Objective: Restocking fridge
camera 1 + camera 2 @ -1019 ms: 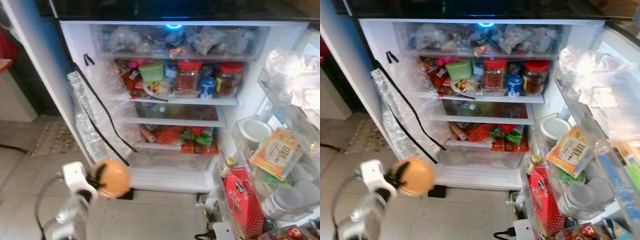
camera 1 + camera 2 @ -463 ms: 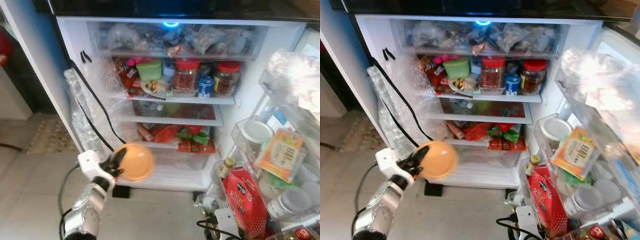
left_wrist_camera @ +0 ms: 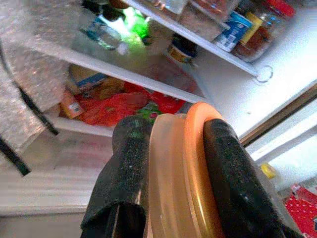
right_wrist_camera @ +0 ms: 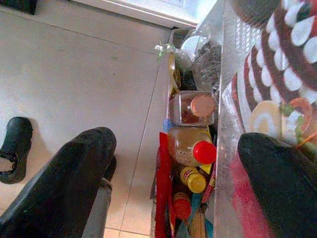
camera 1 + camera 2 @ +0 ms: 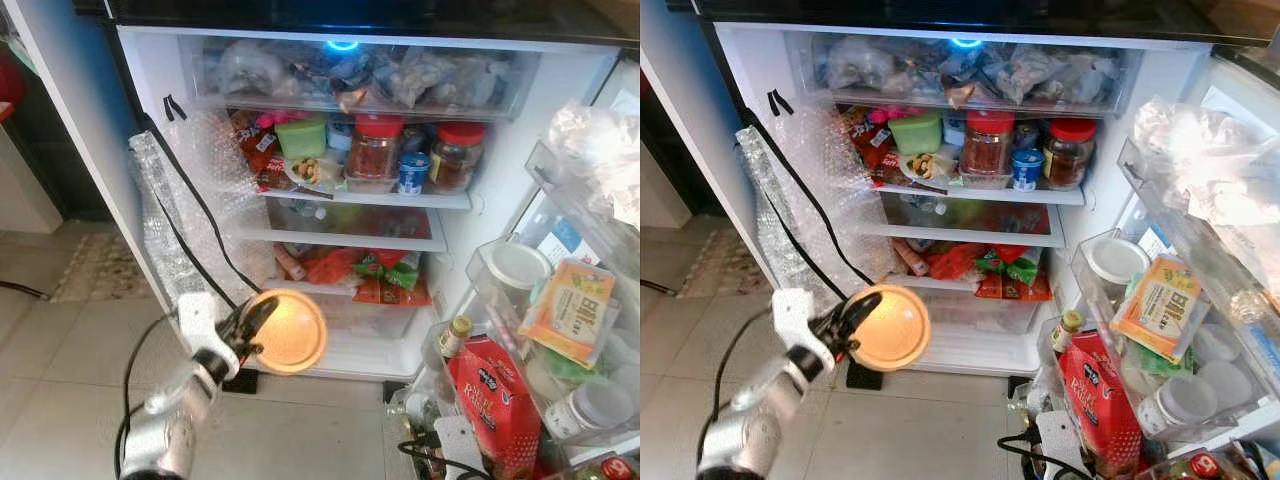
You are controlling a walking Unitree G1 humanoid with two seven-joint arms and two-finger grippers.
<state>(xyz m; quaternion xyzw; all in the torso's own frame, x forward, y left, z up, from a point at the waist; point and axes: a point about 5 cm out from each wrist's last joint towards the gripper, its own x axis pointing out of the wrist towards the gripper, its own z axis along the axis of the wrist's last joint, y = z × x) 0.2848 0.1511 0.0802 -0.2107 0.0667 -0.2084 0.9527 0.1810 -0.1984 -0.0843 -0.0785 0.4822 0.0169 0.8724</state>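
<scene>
My left gripper (image 5: 256, 322) is shut on an orange round container (image 5: 290, 330), a flat lidded tub held on edge. It hangs just in front of the open fridge's clear bottom drawer (image 5: 370, 318), below the shelf of red and green packets (image 5: 365, 275). In the left wrist view both black fingers (image 3: 124, 168) clamp the orange container (image 3: 183, 163), with the fridge shelves (image 3: 148, 79) beyond. My right gripper (image 4: 176, 146) is open, its fingers wide apart over the floor and the door's bottle bin (image 4: 190, 148).
Upper shelves hold red-lidded jars (image 5: 375, 150), a green tub (image 5: 303, 140) and a blue can (image 5: 411, 173). Bubble wrap (image 5: 185, 220) with a black cord hangs at the fridge's left wall. The open door's bins (image 5: 560, 330) at right carry a red carton (image 5: 495, 400).
My left arm has carried the orange container to the right and closer to the fridge's lower shelves. The camera has shifted a little.
</scene>
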